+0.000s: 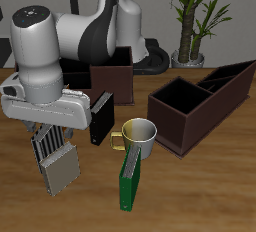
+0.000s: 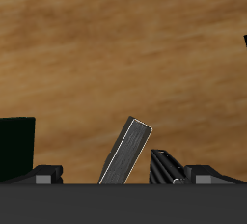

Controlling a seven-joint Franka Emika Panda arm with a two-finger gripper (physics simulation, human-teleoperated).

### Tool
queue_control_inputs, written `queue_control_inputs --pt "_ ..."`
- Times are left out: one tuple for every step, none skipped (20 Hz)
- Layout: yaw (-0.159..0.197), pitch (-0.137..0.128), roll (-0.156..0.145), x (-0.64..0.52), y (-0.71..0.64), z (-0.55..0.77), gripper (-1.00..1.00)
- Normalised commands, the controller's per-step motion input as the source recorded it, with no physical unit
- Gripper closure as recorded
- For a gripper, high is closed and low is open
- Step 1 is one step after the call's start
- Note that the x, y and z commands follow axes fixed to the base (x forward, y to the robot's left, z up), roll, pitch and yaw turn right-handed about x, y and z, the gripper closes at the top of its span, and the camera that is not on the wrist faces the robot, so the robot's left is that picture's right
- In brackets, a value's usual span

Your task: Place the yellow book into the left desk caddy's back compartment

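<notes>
My gripper (image 1: 52,126) hangs over the table's front part, its fingers wide apart in the wrist view (image 2: 121,175). Right beneath it stands a thin, tilted book (image 1: 62,166) that looks grey with a ribbed page edge. It rises between the fingers (image 2: 125,151) without touching either. No plainly yellow book shows. The left desk caddy (image 1: 112,84), dark reddish-brown, stands farther back and is partly hidden by my arm. Its compartments are only partly visible.
A black book (image 1: 100,118) stands just behind the gripper. A white mug (image 1: 142,136) with a yellow handle and an upright green book (image 1: 127,181) (image 2: 14,149) are beside it. A second reddish-brown caddy (image 1: 200,101) lies diagonally. A potted plant (image 1: 195,16) stands at the back.
</notes>
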Motion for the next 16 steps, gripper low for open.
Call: queue_control_inputs --pt "0.009 0.044 -0.007 0.12 -0.01 -0.29 -1.00" --pt "-0.136 -0.035 -0.016 0.05 -0.09 -0.17 -1.00" --pt "-0.024 -0.010 -0.021 0.08 -0.01 -0.21 -1.00" --pt "-0.090 0.012 -0.004 0.07 -0.07 -0.43 -1.00" --pt "-0.014 0.001 -0.005 0.03 0.04 -0.24 -1.00" --pt "0.008 0.030 0.005 0.10 0.12 -0.34 -1.00" --pt "-0.080 0.010 -0.010 0.01 -0.05 -0.13 -1.00" --pt "-0.061 -0.003 -0.002 0.04 0.06 -0.17 -1.00" --pt "-0.014 0.027 0.007 0.04 0.09 -0.24 -1.00" --pt "-0.029 0.030 -0.027 0.05 0.05 -0.25 -1.00" --pt "-0.011 0.017 0.062 0.02 0.12 -0.28 -1.00" --pt "-0.058 0.031 -0.016 0.03 -0.04 -0.28 -1.00" --pt "-0.072 0.027 -0.042 0.02 -0.02 -0.24 -1.00" --pt "-0.004 0.008 0.010 -0.05 0.03 -0.22 -1.00" --pt "-0.040 0.032 -0.011 -0.02 -0.13 -0.20 -1.00" --pt "-0.072 0.015 -0.054 -0.03 -0.16 -0.19 -1.00"
